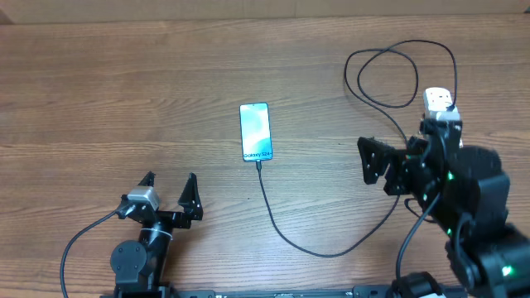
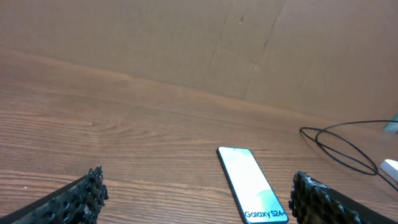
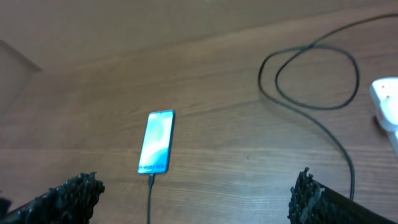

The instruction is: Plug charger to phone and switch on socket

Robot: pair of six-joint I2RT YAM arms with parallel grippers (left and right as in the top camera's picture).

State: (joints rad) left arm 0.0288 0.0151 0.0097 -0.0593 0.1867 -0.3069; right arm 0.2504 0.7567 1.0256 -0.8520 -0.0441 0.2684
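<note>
The phone [image 1: 256,132] lies flat mid-table, blue-cyan screen up, "Galaxy" text at its near end; it also shows in the left wrist view [image 2: 250,183] and the right wrist view [image 3: 157,149]. The thin black charger cable [image 1: 286,229] runs from the phone's near end, where its tip sits in the port, curves right and loops [image 1: 389,76] back to the white socket [image 1: 438,103], partly hidden by my right arm. My left gripper [image 1: 170,189] is open and empty, near left of the phone. My right gripper [image 1: 370,161] is open and empty, right of the phone.
A cardboard wall [image 2: 249,43] stands along the table's far edge. The cable loops [image 3: 309,76] lie on the wood at the far right beside the socket's end [image 3: 387,102].
</note>
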